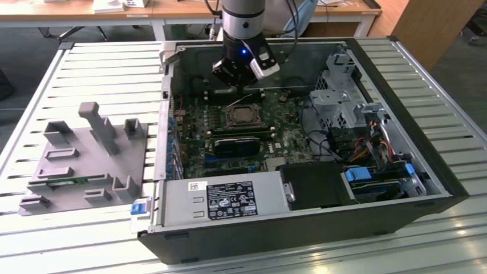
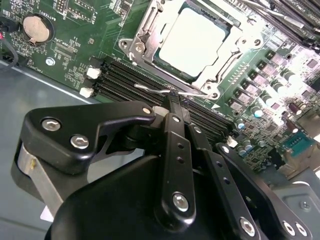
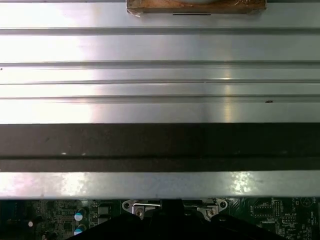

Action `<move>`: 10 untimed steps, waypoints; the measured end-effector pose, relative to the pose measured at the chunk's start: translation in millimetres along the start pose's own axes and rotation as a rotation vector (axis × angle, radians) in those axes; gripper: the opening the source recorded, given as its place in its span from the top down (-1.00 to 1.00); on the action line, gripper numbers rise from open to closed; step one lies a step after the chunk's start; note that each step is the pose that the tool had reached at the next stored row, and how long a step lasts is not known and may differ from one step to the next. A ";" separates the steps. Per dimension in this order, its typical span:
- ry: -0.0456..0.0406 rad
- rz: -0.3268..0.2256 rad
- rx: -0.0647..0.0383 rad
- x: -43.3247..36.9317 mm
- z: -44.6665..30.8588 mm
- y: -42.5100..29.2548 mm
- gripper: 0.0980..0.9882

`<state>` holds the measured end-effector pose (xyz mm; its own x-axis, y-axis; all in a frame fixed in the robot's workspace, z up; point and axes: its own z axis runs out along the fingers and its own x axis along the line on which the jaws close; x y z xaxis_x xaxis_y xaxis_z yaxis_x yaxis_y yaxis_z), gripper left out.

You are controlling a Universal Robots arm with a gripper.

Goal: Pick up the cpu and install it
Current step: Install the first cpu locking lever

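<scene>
**The chip sits in its socket and the gripper is closed just beside it**

The cpu [image 2: 192, 42] lies flat in the metal socket frame [image 2: 145, 30] on the green motherboard [image 2: 75, 30]. Its shiny silver top faces up. In the exterior view the cpu [image 1: 243, 116] is near the middle of the open computer case [image 1: 411, 131].

The gripper [image 2: 172, 100] is down inside the case, just beside the socket. Its two black fingers [image 2: 176, 125] are pressed together with no gap and nothing held between them. The tips are at the thin wire lever [image 2: 160, 91] that runs along the socket's edge, above the black memory slots [image 2: 120, 80]. I cannot tell if the tips touch the lever.

In the exterior view the gripper [image 1: 237, 85] hangs from the arm [image 1: 242, 20]. A grey parts holder [image 1: 84, 165] lies on the slatted table [image 1: 99, 68], on the exterior view's left of the case.
</scene>
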<state>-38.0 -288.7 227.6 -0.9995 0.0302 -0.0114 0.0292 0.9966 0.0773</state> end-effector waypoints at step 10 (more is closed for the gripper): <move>0.0004 0.000 0.000 -7.6 3.1 0.7 0.98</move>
<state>-30.3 -288.0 224.6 -0.9995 0.0301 -0.0110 0.0292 0.9966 0.0772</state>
